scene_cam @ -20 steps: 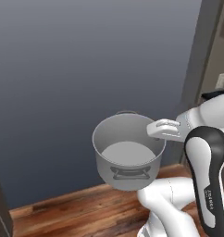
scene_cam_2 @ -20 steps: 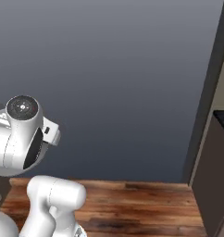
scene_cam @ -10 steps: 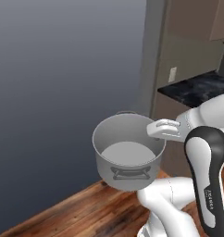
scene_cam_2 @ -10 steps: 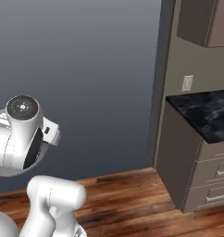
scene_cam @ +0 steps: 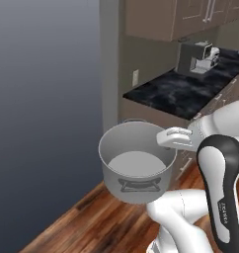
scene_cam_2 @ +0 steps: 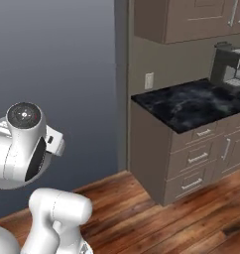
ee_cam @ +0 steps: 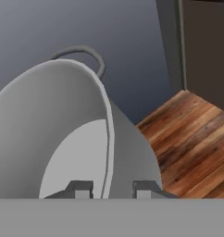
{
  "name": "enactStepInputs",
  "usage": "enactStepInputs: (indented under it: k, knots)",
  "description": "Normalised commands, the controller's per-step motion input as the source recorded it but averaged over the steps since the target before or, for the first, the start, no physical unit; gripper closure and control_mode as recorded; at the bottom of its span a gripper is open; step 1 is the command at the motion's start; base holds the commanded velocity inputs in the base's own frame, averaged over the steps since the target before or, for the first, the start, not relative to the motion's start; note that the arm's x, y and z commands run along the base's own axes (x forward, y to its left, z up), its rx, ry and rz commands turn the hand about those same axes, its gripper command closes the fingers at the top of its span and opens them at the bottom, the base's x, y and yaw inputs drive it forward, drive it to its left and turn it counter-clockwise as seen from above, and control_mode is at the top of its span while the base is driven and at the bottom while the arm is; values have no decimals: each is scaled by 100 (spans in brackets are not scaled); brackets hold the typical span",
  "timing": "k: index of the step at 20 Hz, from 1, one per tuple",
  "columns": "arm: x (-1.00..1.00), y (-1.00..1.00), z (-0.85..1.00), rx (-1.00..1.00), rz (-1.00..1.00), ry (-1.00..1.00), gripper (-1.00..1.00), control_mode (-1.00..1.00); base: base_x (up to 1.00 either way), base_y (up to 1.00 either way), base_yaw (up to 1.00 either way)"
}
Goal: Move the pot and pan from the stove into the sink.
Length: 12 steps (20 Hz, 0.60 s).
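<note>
**Hand view: steel pot riding in the claw above a wood floor**

Hand view is showing the shiny silver-grey steel pot (ee_cam: 63, 134) pressed right up against the claw (ee_cam: 109, 189), whose two dark fingertips are sitting one inside the rim and one outside, pinching the pot's thin wall between them. The pot's pale inner floor is lying just beyond the inner fingertip, and a thin loop handle is arching over the far rim, a quarter of the way round from the claw. Reddish-brown plank flooring (ee_cam: 192, 139) is spreading out beyond the outer fingertip.

From the left base view the pot (scene_cam: 136, 165) is appearing whole: a straight-sided cylinder, upright, hanging in the air clear of the floor, with a second loop handle on its near wall. The claw (scene_cam: 167, 138) is clamping the rim on the side nearest the white arm.

The right base view is offering the surroundings instead: a black marbled countertop (scene_cam_2: 189, 105) on brown drawer cabinets (scene_cam_2: 196, 158), well apart from the claw, with upper cabinets (scene_cam_2: 191, 20) above and a grey appliance (scene_cam_2: 230, 67) at the counter's far end.
</note>
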Motion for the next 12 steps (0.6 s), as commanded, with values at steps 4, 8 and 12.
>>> enactStepInputs:
  k: [4, 8, 12]
  knots:
    - [0, 0, 0, 0, 0, 0, 100, 100, 0, -19, -48]
    - [0, 0, 0, 0, 0, 0, 100, 100, 0, -18, -48]
    - [0, 0, 0, 0, 0, 0, 100, 100, 0, -23, -46]
